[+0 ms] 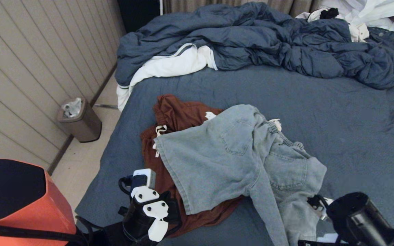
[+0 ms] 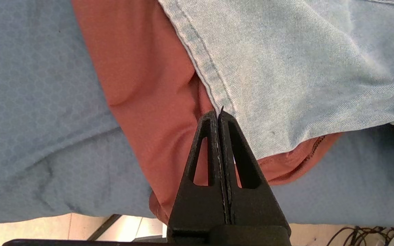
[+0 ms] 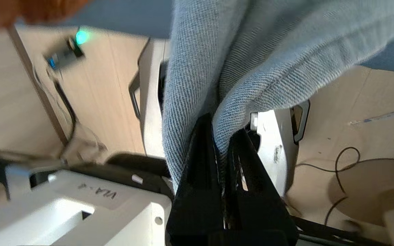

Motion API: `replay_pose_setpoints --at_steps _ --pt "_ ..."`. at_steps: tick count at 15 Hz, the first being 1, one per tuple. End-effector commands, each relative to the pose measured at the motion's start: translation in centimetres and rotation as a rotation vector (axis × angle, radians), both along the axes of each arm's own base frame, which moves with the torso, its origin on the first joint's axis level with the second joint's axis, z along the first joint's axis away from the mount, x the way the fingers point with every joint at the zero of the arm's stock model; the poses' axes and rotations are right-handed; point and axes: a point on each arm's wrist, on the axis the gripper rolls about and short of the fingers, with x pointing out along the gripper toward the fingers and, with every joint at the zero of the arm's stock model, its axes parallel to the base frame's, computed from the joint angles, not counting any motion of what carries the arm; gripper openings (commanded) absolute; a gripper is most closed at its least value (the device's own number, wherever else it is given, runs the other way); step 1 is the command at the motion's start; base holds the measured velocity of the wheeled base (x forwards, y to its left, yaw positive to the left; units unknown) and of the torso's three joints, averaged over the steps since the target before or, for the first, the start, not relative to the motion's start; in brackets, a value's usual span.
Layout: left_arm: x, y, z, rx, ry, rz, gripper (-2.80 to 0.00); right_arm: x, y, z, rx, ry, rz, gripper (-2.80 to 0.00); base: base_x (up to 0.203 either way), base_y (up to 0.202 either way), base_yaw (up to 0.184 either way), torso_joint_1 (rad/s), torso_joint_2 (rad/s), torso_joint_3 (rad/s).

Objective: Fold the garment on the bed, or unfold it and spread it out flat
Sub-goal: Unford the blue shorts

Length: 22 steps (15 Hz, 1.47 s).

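A light-blue denim garment point(image 1: 231, 153) lies crumpled on the bed's slate-blue sheet point(image 1: 337, 116), partly over a rust-brown garment point(image 1: 173, 112). One part of the denim trails toward the bed's near edge. My right gripper point(image 3: 222, 126) is shut on a fold of that denim point(image 3: 251, 68), held out past the near edge above the floor; in the head view it shows at the lower right point(image 1: 316, 205). My left gripper point(image 2: 218, 112) is shut with nothing in it. Its tips sit at the denim's stitched hem point(image 2: 204, 61), above the brown fabric point(image 2: 142, 85).
The rumpled blue duvet point(image 1: 268, 41) with white lining point(image 1: 169, 65) fills the far side of the bed. White clothes point(image 1: 364, 13) lie at the back right. A bin point(image 1: 80, 119) stands by the panelled wall on the left, and an orange-and-black object point(image 1: 22, 205) is at the lower left.
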Motion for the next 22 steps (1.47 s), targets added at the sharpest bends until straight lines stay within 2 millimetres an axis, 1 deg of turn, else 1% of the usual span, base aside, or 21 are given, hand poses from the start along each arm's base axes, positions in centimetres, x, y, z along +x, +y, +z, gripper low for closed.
replay_pose_setpoints --at_steps 1,3,9,10,13,15,18,21,22 --pt "0.0 0.0 0.1 -0.008 -0.005 0.004 -2.80 0.4 1.8 -1.3 -0.050 0.061 0.060 -2.80 0.000 0.000 0.000 0.000 0.00 0.000" --pt "0.0 0.0 0.1 -0.009 -0.004 0.003 -2.80 0.0 2.7 -1.8 -0.071 0.077 0.114 -2.80 0.000 0.000 0.000 0.000 0.00 0.000" --pt "0.0 0.0 0.0 -0.006 -0.002 0.003 -2.80 0.4 3.0 -2.0 -0.082 0.078 0.108 -2.80 0.000 0.000 0.000 0.000 0.00 0.000" --pt "0.0 0.0 0.0 -0.006 -0.002 0.003 -2.80 0.4 2.9 -2.0 -0.082 0.078 0.108 0.00 0.000 0.000 0.000 0.000 0.00 0.000" --pt "0.0 0.0 0.1 -0.007 -0.003 0.003 -2.80 0.3 2.8 -1.9 -0.080 0.073 0.107 0.00 0.000 0.000 0.000 0.000 0.00 0.000" --pt "-0.1 0.0 0.1 -0.008 -0.005 0.001 -2.80 0.1 2.4 -1.5 -0.066 0.054 0.100 0.00 0.000 0.000 0.000 0.000 0.00 0.000" --pt "-0.2 0.0 0.3 -0.012 -0.007 -0.001 -2.80 0.1 2.4 -1.3 -0.065 0.047 0.098 0.00 0.000 0.000 0.000 0.000 0.00 0.000" --pt "-0.3 0.1 0.5 -0.018 -0.013 -0.001 -2.80 -0.3 1.5 0.4 -0.024 -0.034 0.087 0.00 0.000 0.000 0.000 0.000 0.00 0.000" --pt "-0.4 0.2 1.1 -0.030 -0.024 -0.001 -2.80 -0.4 0.6 1.5 -0.006 -0.077 0.068 0.00 0.000 0.000 0.000 0.000 0.00 0.000"
